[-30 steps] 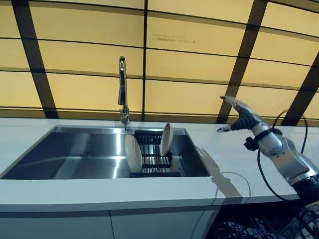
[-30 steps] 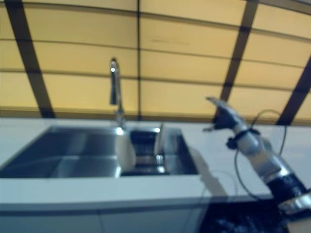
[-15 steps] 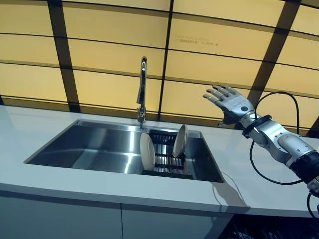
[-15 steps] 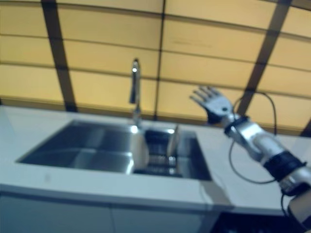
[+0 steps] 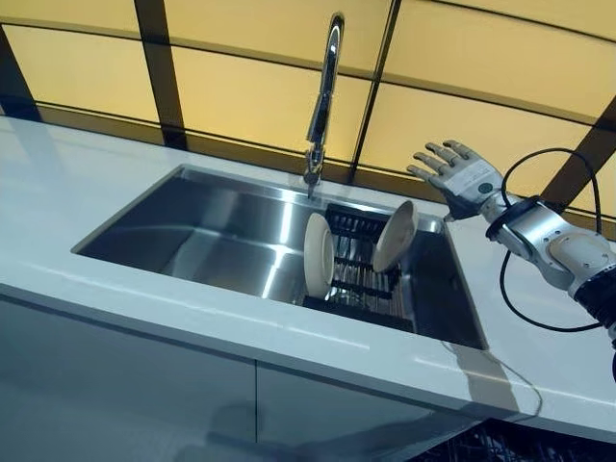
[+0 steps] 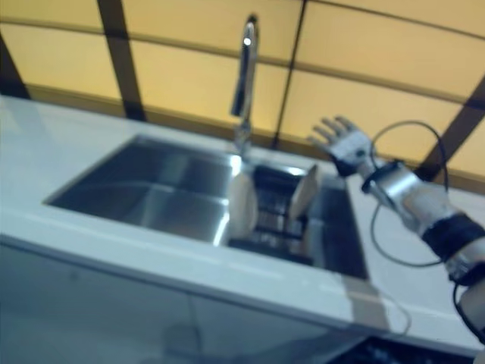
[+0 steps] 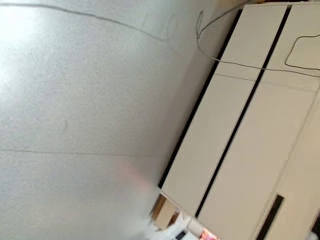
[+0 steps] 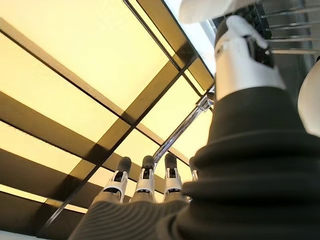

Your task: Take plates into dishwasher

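My right hand [image 5: 460, 176] has dropped closer to the sink [image 5: 192, 241], fingers [image 5: 429, 160] spread open, empty. Both plates [image 5: 319, 255] stand in the rack [image 5: 361, 279] below and beside the fingertips, untouched. Nearer plate [image 5: 395, 235] looks next. Left hand unseen.

The right arm reaches in from the right side, forearm raised and wrist bent so the right hand [image 5: 463, 176] is lifted in the air. Its fingers [image 8: 145, 176] are straight and spread, thumb apart, holding nothing. The left hand shows in no view.
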### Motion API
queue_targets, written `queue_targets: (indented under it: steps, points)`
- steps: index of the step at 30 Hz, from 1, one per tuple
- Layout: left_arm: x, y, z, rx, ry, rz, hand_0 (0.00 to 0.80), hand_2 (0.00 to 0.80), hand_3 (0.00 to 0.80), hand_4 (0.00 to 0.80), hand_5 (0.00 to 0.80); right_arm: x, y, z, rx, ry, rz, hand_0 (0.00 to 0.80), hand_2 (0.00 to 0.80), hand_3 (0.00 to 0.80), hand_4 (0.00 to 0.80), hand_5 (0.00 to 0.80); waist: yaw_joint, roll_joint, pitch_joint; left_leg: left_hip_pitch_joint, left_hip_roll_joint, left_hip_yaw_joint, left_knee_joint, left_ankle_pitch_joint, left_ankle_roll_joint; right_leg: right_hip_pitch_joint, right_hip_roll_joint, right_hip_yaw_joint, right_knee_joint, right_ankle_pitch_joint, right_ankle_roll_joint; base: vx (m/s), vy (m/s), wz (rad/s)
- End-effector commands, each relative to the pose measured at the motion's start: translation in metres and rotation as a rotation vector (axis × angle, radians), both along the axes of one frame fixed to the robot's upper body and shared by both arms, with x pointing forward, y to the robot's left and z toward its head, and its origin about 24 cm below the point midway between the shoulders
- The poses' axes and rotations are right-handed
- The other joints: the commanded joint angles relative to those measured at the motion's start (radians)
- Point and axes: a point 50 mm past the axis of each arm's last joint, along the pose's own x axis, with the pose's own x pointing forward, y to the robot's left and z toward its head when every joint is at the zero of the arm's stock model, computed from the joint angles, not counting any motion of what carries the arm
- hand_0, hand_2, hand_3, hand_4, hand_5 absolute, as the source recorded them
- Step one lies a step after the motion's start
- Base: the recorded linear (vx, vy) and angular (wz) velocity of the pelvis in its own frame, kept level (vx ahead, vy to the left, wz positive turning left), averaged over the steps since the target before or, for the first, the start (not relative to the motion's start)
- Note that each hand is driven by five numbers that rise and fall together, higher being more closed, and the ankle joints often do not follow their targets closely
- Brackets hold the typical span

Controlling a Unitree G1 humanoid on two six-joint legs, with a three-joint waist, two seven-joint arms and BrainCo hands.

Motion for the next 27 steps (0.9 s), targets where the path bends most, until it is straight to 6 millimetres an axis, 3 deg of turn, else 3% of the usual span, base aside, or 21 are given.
queue_targets:
  steps: [1,9,27]
  points:
    - [0.017,0.004,0.005,0.000,-0.062,0.003,0.000,0.000,0.000,0.000,0.000,-0.008,-0.011,0.051,-0.035,-0.170,-0.099,0.000,0.000,0.000,0.000,0.000,0.010,-0.013,0.022,-0.025,-0.013,0.005,-0.007,-0.016,0.046,-0.001,-0.051,0.002,-0.002,0.002,0.102,-0.073,0.002,0.02]
    - [0.025,-0.001,0.006,-0.019,-0.084,-0.009,0.000,0.000,0.000,0.000,0.000,-0.008,-0.011,0.062,-0.018,-0.205,-0.120,0.000,0.000,0.000,0.000,0.000,0.010,0.001,0.052,-0.059,-0.013,-0.004,-0.007,-0.005,0.039,-0.027,-0.048,0.000,-0.002,-0.001,0.097,-0.044,-0.022,0.01]
    - [0.034,-0.006,0.006,-0.042,-0.114,-0.027,0.000,0.000,0.000,0.000,0.000,-0.005,-0.008,0.050,-0.071,-0.156,-0.112,0.000,0.000,0.000,0.000,0.000,-0.001,0.015,0.076,-0.065,-0.011,0.014,-0.007,-0.003,0.029,-0.038,-0.047,0.008,-0.002,-0.003,0.095,-0.005,-0.001,0.00]
